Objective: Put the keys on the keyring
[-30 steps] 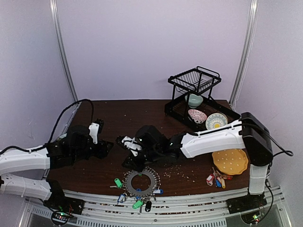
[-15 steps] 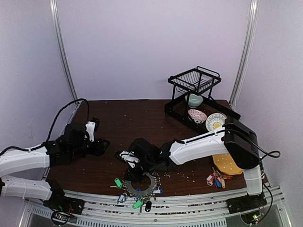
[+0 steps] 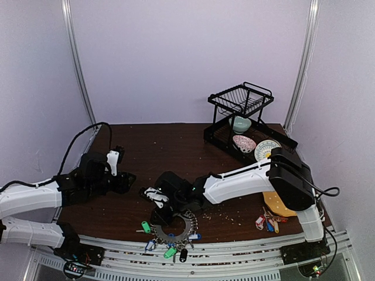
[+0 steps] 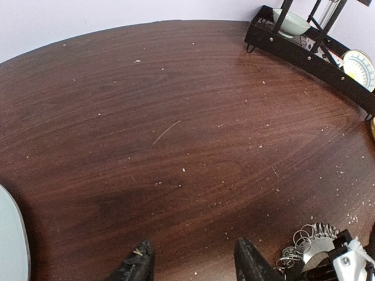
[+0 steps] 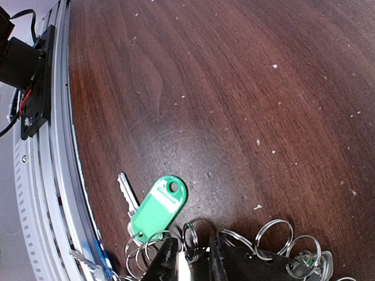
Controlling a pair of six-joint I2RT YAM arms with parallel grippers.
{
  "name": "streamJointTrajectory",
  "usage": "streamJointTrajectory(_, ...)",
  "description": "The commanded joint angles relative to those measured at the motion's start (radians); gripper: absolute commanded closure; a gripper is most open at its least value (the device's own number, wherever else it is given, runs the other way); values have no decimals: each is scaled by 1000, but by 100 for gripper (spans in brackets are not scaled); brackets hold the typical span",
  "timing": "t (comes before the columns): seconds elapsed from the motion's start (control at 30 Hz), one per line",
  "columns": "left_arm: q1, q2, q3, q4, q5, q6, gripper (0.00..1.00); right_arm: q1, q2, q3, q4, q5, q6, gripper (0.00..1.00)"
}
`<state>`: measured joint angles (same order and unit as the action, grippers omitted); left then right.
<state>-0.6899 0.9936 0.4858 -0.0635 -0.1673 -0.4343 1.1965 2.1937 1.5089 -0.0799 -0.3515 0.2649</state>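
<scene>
The keyring [image 3: 174,229] lies at the table's near edge, a wide silver ring hung with small loops and green and blue tagged keys. My right gripper [image 3: 160,213] is down on its far left rim. In the right wrist view the right gripper [image 5: 193,260] has narrow jaws slightly open around a small loop at the silver rim. A green tagged key [image 5: 159,206] lies just ahead of it, strung on the loops. My left gripper [image 3: 126,181] hovers to the left, apart from the keyring. In its own view the left gripper [image 4: 193,266] is open over bare wood, with the keyring [image 4: 313,241] at the lower right.
A loose bunch of red, yellow and blue tagged keys [image 3: 268,222] lies near the right arm's base, beside a yellow plate [image 3: 281,202]. A black dish rack [image 3: 225,137] with bowls and a plate stands at the back right. The table's metal rail [image 5: 41,193] runs close by.
The right arm has swung left and towards the near edge, bringing its gripper down onto the keyring's rim. The left gripper has drawn back a little to the left.
</scene>
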Motion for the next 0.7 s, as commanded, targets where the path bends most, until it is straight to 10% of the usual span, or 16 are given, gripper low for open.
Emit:
streamJointTrajectory(0.0, 3, -13, -1, 42, 10, 20, 52, 6, 6, 15, -37, 20, -23, 80)
streamJointTrajectory(0.67, 4, -36, 5, 37, -2, 39, 52, 21, -33, 85, -131, 46, -117, 100)
